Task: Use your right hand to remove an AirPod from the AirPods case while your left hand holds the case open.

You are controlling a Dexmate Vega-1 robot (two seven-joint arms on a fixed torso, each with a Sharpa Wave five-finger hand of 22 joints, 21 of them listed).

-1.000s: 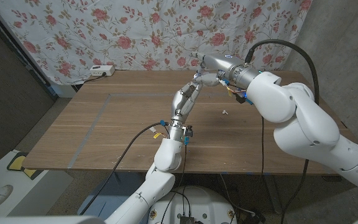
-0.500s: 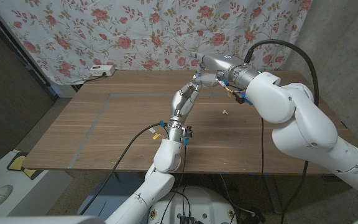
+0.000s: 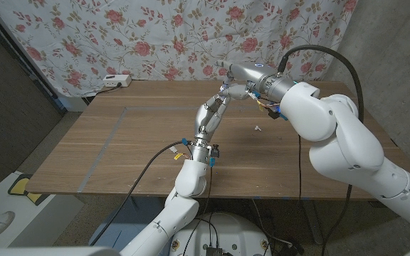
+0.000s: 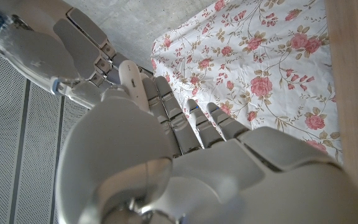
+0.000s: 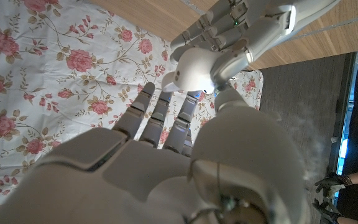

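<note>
Landmark: AirPods case (image 5: 194, 70), a rounded white shell held up in the air above the desk (image 3: 141, 142), not resting on it.
Left robot hand (image 3: 219, 99): directly at the case, fingers wrapped about it and gripping it; the right wrist view shows the shell seated between its fingers.
Right robot hand (image 3: 239, 80): just beside the case, its fingertips (image 5: 166, 102) reaching to the shell and partly curled. Whether they have closed on an AirPod cannot be told.
Slim white stem (image 4: 132, 79): stands at the case between the two hands in the left wrist view; judged possibly an AirPod or the lid edge, not confirmed.
Small white piece (image 3: 258, 129): lies on the desk below and to the right of the case, well apart from it; too small to identify.
Step in hand: judged to be the pinch and draw-out of an AirPod.
Procedure: hold the case steady with the lid back; close thumb and one finger on the stem only; draw out along the stem's own axis.
Caution: a sideways pull may twist the case in the left grip or tip the lid shut.
Check: confirm the AirPod is free of the case before moving away.
</note>
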